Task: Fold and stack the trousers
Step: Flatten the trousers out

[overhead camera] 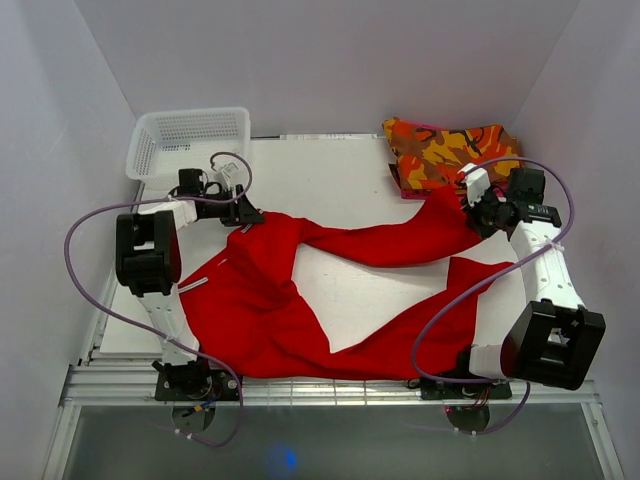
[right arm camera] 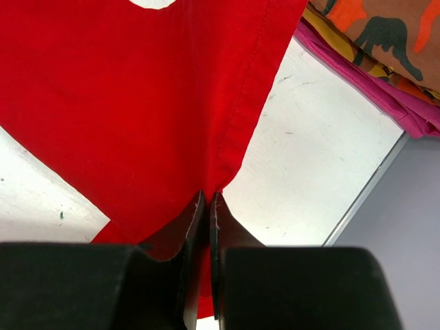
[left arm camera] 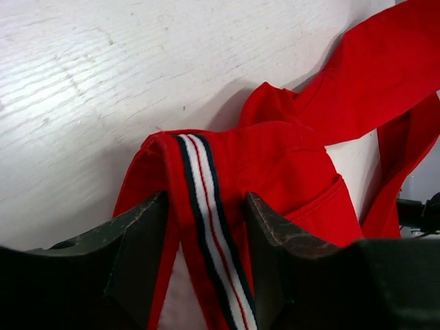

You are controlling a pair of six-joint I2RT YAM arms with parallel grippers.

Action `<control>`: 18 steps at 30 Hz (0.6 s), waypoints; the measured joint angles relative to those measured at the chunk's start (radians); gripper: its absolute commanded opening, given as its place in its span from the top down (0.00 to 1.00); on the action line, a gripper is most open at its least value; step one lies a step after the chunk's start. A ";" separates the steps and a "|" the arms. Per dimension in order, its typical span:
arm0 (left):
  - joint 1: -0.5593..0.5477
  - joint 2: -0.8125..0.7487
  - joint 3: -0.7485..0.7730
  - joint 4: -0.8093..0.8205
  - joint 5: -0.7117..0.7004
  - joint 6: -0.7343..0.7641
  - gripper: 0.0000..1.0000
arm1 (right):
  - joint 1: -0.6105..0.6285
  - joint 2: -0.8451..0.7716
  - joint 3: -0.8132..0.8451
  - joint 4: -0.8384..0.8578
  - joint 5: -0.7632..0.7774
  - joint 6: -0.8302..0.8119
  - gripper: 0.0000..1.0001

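Note:
The bright red trousers (overhead camera: 260, 310) lie spread on the white table (overhead camera: 330, 170), waist at the left, both legs running right. My left gripper (overhead camera: 243, 213) is at the waist's far corner. In the left wrist view it (left arm camera: 206, 206) is open, its fingers (left arm camera: 141, 240) on either side of the waistband (left arm camera: 289, 158) with its navy, white and red stripe. My right gripper (overhead camera: 468, 208) is at the end of the far leg. In the right wrist view it (right arm camera: 207, 199) is shut on the red cloth (right arm camera: 137, 103) near a seam.
An orange-red-yellow camouflage garment (overhead camera: 445, 150) lies folded at the far right corner, close to my right gripper; it shows with a pink layer under it in the right wrist view (right arm camera: 385, 34). A white mesh basket (overhead camera: 190, 140) stands at the far left. Walls enclose the table.

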 measured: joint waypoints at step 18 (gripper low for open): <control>0.251 -0.161 -0.060 0.055 -0.134 -0.067 1.00 | -0.017 -0.126 -0.118 0.056 -0.006 -0.132 0.92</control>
